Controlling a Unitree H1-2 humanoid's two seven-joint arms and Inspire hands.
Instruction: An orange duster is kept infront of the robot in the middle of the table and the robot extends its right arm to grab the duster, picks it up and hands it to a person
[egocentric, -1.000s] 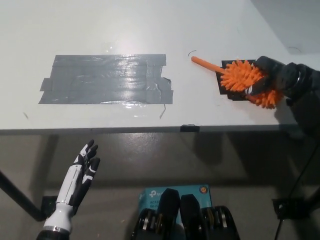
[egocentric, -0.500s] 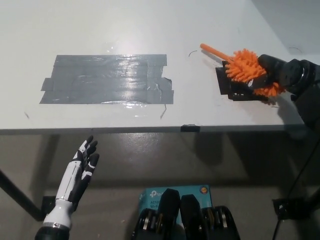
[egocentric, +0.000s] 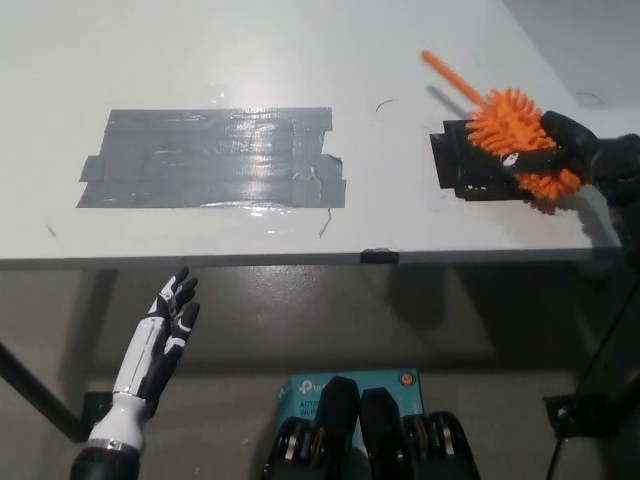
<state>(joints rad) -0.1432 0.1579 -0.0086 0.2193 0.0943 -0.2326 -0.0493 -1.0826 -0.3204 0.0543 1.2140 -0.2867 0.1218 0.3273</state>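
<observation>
Since the earlier frames the orange bristled plastic duster (egocentric: 518, 138) has risen off the white tabletop (egocentric: 250, 60), its handle now tilted toward the far left; the black right hand (egocentric: 545, 150) has its fingers wrapped around it near the right edge, above a black patch (egocentric: 455, 165). The white left hand (egocentric: 160, 340) hangs below the tabletop's near edge, fingers spread.

A lab or test space, by the look of it: a plain white tabletop (egocentric: 200, 50) bears a patch of grey duct tape (egocentric: 215, 158), with a black marker square (egocentric: 470, 165) under the right hand (egocentric: 560, 150), above a bare concrete floor (egocentric: 300, 320).
</observation>
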